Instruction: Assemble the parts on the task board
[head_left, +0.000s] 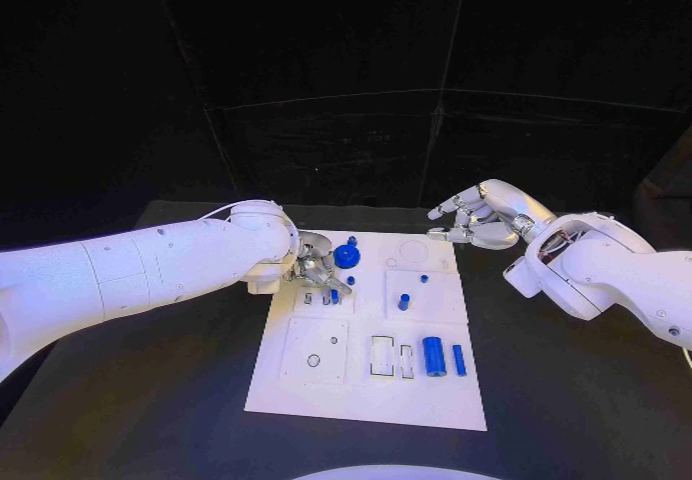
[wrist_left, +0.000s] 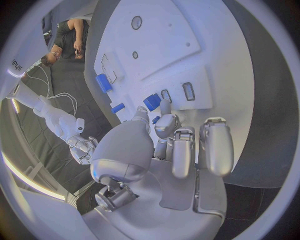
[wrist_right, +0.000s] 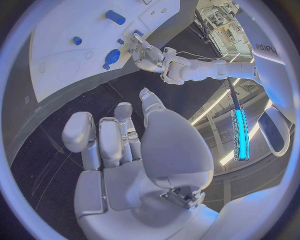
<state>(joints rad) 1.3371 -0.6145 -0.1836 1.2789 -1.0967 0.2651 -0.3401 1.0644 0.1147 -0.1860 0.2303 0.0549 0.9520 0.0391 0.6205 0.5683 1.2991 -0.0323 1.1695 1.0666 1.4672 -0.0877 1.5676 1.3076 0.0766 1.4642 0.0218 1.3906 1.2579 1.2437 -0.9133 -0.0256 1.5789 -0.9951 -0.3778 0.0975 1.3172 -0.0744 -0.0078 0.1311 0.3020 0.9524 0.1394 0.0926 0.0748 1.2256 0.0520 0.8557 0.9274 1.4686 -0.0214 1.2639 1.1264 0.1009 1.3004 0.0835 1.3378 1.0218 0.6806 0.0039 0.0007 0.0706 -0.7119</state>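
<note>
The white task board (head_left: 361, 385) lies in the middle of the black table. My left hand (head_left: 315, 268) hangs over its far left part, beside a round blue part (head_left: 346, 255). In the left wrist view the thumb and a finger of the left hand (wrist_left: 175, 145) close around a small blue part (wrist_left: 152, 102) next to two narrow slots. My right hand (head_left: 476, 222) hovers off the board's far right corner with its fingers apart and nothing in them. Two blue cylinders (head_left: 433, 352) lie near the board's right side, and small blue pegs (head_left: 404, 300) stand mid-board.
The board carries empty rectangular slots (head_left: 382, 355) and round holes (head_left: 313, 360). Black table (head_left: 577, 400) stretches to either side of the board. The right wrist view shows the left hand (wrist_right: 150, 57) beside the round blue part (wrist_right: 112, 56).
</note>
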